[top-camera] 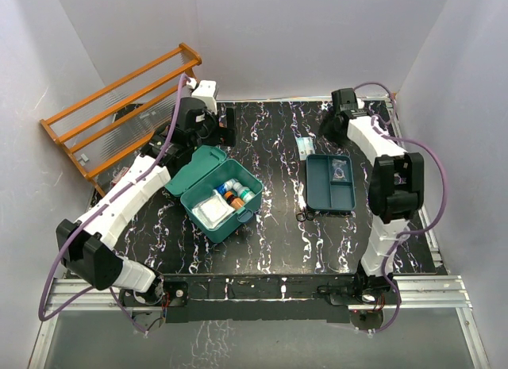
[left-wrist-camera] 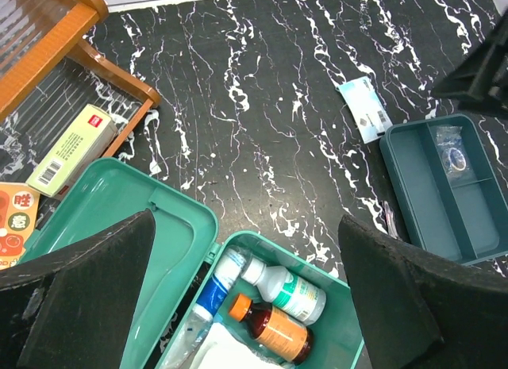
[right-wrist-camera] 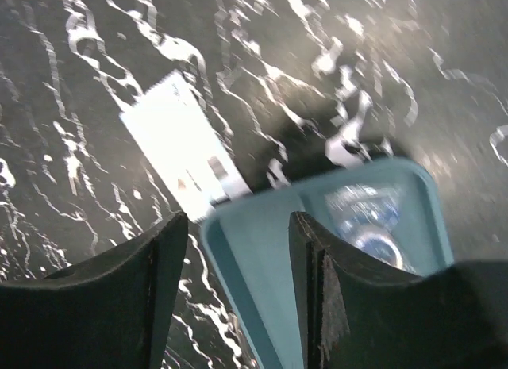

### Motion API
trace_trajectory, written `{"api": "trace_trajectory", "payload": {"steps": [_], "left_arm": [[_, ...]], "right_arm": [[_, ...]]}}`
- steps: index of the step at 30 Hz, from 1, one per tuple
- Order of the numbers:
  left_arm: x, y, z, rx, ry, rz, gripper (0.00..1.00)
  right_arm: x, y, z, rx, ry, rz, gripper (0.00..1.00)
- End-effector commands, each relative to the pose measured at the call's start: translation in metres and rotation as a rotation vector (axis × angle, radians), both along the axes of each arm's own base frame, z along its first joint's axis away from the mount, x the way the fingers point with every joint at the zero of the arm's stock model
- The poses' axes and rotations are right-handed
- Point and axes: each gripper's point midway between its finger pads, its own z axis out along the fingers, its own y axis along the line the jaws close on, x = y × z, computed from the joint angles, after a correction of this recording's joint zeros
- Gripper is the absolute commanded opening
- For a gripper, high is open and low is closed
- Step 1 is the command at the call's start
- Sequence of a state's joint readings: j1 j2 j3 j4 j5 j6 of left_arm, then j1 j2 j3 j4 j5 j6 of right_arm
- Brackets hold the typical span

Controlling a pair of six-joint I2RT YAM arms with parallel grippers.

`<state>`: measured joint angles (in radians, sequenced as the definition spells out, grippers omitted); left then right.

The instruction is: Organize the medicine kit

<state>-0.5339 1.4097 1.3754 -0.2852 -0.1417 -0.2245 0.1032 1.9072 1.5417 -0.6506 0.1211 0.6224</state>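
Note:
The medicine kit (top-camera: 225,214), a teal box, lies open at the table's centre left with its lid (top-camera: 193,172) thrown back. Inside it are a white bottle with a green label (left-wrist-camera: 292,290), an amber bottle with an orange cap (left-wrist-camera: 274,331), a blue-and-white tube (left-wrist-camera: 213,286) and a white pad (top-camera: 211,213). My left gripper (left-wrist-camera: 246,226) is open and empty, held high over the kit's far edge (top-camera: 225,127). My right gripper (right-wrist-camera: 236,226) is open and empty above the far left corner of the flat teal tray (right-wrist-camera: 258,266).
The divided tray (top-camera: 323,196) holds a clear packet (right-wrist-camera: 367,226). A white sachet (top-camera: 305,145) lies behind it, and small scissors (top-camera: 304,216) lie at its front left. An orange wooden rack (top-camera: 119,107) stands at the back left, with a white-and-red box (left-wrist-camera: 73,149) beside it.

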Motion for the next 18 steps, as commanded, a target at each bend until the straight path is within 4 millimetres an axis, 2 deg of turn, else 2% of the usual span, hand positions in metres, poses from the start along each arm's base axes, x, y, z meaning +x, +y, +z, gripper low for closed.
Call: {"api": "trace_trajectory", "payload": {"steps": [1,5,7,13,18], "left_arm": [[0.006,-0.007,0.024,-0.03,-0.048,-0.007,0.99],[0.012,-0.011,0.025,-0.039,-0.047,-0.01,0.99],[0.014,-0.014,0.024,-0.042,-0.041,-0.013,0.99],[0.02,-0.024,0.022,-0.056,-0.025,-0.036,0.99],[0.024,-0.027,0.018,-0.055,-0.019,-0.038,0.99]], "right_arm": [[0.053,0.031,0.024,-0.037,-0.15,0.186,0.53],[0.077,0.043,0.012,-0.089,-0.152,0.229,0.54],[0.084,0.045,-0.001,-0.115,-0.126,0.252,0.54],[0.092,0.044,-0.021,-0.155,-0.084,0.288,0.44],[0.089,0.051,-0.041,-0.155,-0.033,0.346,0.31]]}}
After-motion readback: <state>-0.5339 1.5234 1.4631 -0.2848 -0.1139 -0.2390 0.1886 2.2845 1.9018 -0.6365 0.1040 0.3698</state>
